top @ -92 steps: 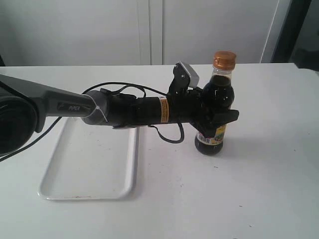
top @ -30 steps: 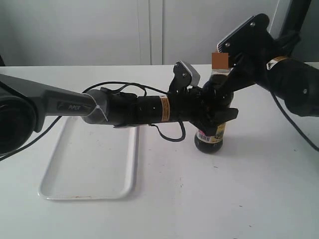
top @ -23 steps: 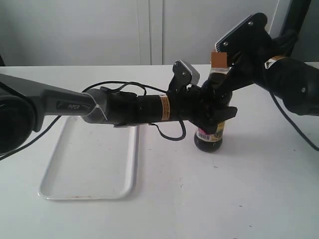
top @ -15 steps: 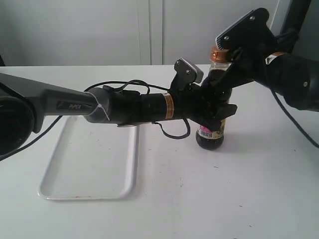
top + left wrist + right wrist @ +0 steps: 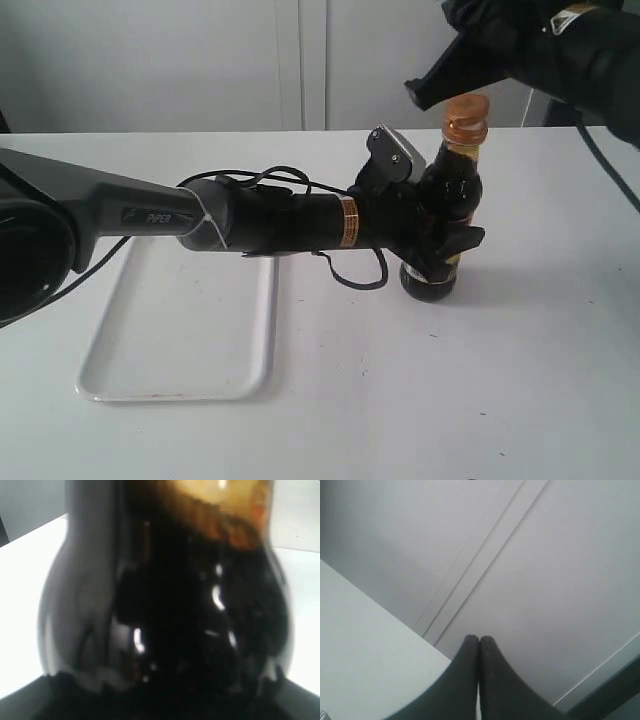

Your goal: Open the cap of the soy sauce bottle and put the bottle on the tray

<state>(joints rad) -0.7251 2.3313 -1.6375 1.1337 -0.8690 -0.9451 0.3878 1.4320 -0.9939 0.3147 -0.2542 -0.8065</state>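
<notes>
While gripped: one soy sauce bottle (image 5: 443, 225) (one cap (image 5: 466, 117)), one tray (image 5: 178, 330).

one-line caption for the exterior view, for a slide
Left tool grips the soy sauce bottle beside the tray.

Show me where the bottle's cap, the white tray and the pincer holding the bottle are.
cap (image 5: 466, 112), exterior view, its orange side.
tray (image 5: 268, 330), exterior view, its right rim.
left pincer (image 5: 442, 245), exterior view, between its tips, at the soy sauce bottle (image 5: 452, 185).

Upright soy sauce bottle (image 5: 447, 210), orange cap (image 5: 466, 116) on, beside white tray (image 5: 262, 330).
</notes>
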